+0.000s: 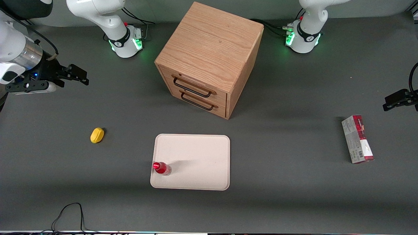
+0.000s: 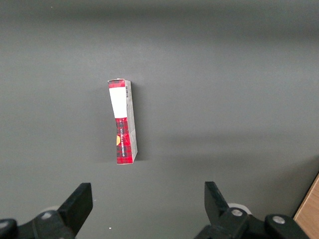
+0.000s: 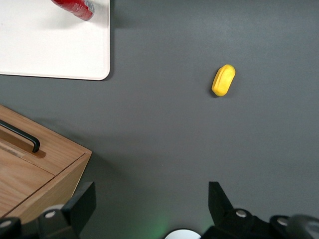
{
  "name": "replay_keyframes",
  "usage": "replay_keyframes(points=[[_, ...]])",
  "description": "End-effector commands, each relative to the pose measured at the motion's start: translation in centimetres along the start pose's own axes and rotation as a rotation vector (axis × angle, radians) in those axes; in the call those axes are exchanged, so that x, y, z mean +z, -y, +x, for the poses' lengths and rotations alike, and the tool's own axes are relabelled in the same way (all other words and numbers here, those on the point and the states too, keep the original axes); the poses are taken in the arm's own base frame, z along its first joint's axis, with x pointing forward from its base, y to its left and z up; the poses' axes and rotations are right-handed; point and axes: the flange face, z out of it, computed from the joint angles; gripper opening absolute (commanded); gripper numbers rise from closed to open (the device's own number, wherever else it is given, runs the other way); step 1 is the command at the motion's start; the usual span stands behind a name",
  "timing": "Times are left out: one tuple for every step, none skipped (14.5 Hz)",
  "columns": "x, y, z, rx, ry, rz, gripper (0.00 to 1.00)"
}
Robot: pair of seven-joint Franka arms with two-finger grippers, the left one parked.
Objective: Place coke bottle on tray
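Counted one coke bottle (image 1: 161, 168), one tray (image 1: 196, 156), one yellow object (image 1: 97, 135), one red-and-grey carton (image 1: 357, 139) and one wooden drawer cabinet (image 1: 209, 58) with two drawers, each bearing one black handle (image 1: 192, 87).

Found the coke bottle standing upright on the tray, long axis vertical, red cap up and toward the front camera's overhead line of sight, clear base down on the tray surface. Stood close to the tray's corner nearer the front camera and toward the working arm's end, just inside the low rim. Showed only partly in the right wrist view, as a red body (image 3: 74, 8) on the cream tray (image 3: 55, 50).

Lay flat on the grey table (image 1: 294, 195), the tray, in front of the cabinet's drawers and apart from them, long sides running along the table's length.

Saw the gripper (image 1: 73, 75) up above the table toward the working arm's end, well apart from bottle and tray, farther from the front camera than the yellow object. Spread wide, the two fingers (image 3: 82, 204), with bare table between them and nothing held.

Rested on the table, the yellow object, between gripper and tray. Lay on its side toward the parked arm's end, the carton (image 2: 123, 122), well apart from the tray.
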Motion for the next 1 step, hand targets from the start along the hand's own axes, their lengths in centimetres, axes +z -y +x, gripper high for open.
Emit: replay_keyframes(points=[[-0.47, 0.03, 0.58, -0.020, -0.021, 0.000, 1.00]])
